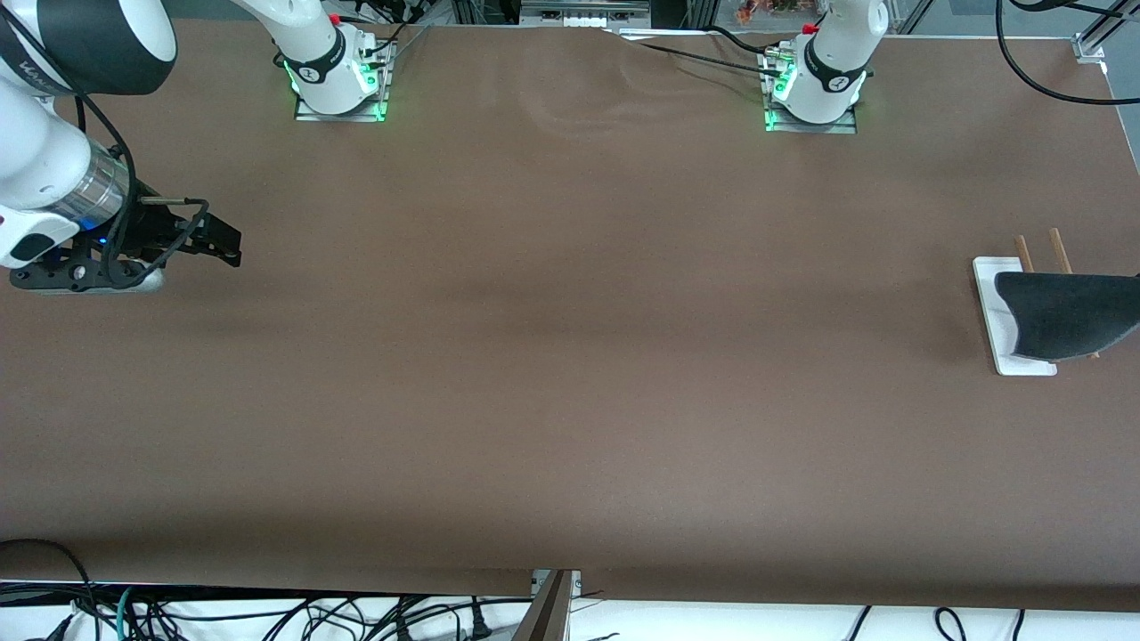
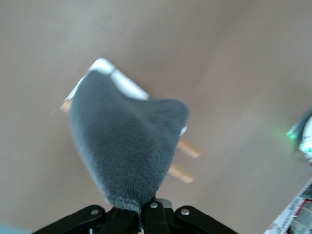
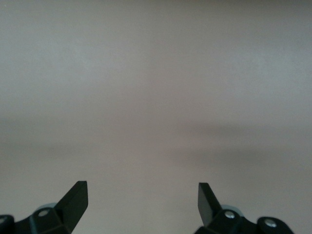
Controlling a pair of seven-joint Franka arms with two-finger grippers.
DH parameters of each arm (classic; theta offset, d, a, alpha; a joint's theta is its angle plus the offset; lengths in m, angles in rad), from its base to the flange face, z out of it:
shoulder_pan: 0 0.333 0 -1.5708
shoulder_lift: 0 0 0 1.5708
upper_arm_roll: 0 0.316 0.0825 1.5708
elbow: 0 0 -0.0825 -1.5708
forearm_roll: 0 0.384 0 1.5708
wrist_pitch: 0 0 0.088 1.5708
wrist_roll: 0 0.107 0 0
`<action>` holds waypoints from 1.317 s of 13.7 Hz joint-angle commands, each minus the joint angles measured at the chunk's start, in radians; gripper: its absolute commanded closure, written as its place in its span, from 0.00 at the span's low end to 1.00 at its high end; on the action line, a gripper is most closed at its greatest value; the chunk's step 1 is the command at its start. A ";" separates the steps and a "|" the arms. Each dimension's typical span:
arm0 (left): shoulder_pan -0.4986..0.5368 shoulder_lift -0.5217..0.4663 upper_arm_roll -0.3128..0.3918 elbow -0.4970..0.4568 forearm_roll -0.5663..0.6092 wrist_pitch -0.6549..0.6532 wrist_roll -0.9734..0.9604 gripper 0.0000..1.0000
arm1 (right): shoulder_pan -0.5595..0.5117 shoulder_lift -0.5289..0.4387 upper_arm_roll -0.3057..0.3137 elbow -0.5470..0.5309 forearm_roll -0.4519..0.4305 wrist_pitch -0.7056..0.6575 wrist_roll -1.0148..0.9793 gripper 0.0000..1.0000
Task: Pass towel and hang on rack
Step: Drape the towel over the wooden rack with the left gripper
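The towel (image 1: pixel 1069 313) is being held up in the air over the rack (image 1: pixel 1011 338), at the left arm's end of the table, close to that table edge and about midway between the edge with the robot bases and the edge nearest the front camera. The towel is dark grey and is being shown draped, spreading wide over the rack and narrowing to the pinched end. In the left wrist view the towel (image 2: pixel 129 146) is being clamped at one bunched corner by the left gripper (image 2: pixel 141 214), fingers closed tight on the cloth; the gripper itself is being cut off by the front view's border. The rack's white flat base (image 2: pixel 129 85) and two light-brown wooden rods (image 2: pixel 187 148) are being partly covered by the hanging cloth; whether the towel is touching the rods cannot be told. In the front view the rod tips (image 1: pixel 1057 245) are being seen sticking out past the towel toward the edge with the bases. The right gripper (image 1: pixel 218 242) is being kept over the brown table (image 1: pixel 570 356) near the right arm's end, well apart from towel and rack, with the arm waiting. In the right wrist view the right gripper (image 3: pixel 143 200) is being shown spread wide, its two dark fingertips (image 3: pixel 78 195) apart with nothing between them, only bare tabletop (image 3: pixel 156 97) under it.
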 commanded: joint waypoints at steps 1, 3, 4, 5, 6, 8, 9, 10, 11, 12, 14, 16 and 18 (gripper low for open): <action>0.038 0.028 -0.007 -0.002 0.045 0.078 0.001 0.98 | -0.017 0.001 0.012 0.026 -0.011 -0.010 -0.009 0.00; 0.075 0.061 -0.007 -0.008 0.045 0.133 0.001 0.97 | -0.020 0.007 0.012 0.040 -0.002 -0.034 -0.009 0.00; 0.089 0.070 -0.009 -0.024 0.044 0.156 0.001 0.95 | -0.020 0.012 0.012 0.044 -0.003 -0.046 -0.007 0.00; 0.096 0.076 -0.009 -0.041 0.044 0.183 0.001 0.94 | -0.017 0.012 0.013 0.049 -0.009 -0.043 -0.004 0.00; 0.107 0.078 -0.009 -0.059 0.039 0.217 0.001 0.94 | -0.016 0.015 0.013 0.051 -0.011 -0.039 -0.004 0.00; 0.119 0.084 -0.009 -0.090 0.034 0.254 -0.001 0.93 | -0.019 0.019 0.012 0.052 -0.009 -0.034 -0.004 0.00; 0.122 0.096 -0.010 -0.090 0.031 0.257 -0.001 0.75 | -0.019 0.021 0.012 0.063 -0.009 -0.034 -0.004 0.00; 0.124 0.101 -0.011 -0.090 0.030 0.260 -0.001 0.18 | -0.020 0.024 0.012 0.067 -0.009 -0.033 -0.003 0.00; 0.127 0.099 -0.011 -0.091 0.028 0.257 -0.001 0.00 | -0.019 0.027 0.012 0.069 -0.011 -0.033 -0.004 0.00; 0.124 0.099 -0.011 -0.090 0.030 0.253 -0.001 0.00 | -0.019 0.027 0.012 0.074 -0.011 -0.033 -0.004 0.00; 0.115 0.094 -0.011 -0.090 0.030 0.248 -0.005 0.00 | -0.019 0.027 0.012 0.075 -0.011 -0.033 -0.004 0.00; 0.112 0.085 -0.014 -0.084 0.031 0.221 -0.013 0.00 | -0.019 0.027 0.012 0.075 -0.011 -0.033 -0.003 0.00; 0.078 0.056 -0.015 -0.074 0.041 0.188 -0.018 0.00 | -0.019 0.027 0.012 0.075 -0.012 -0.031 -0.001 0.00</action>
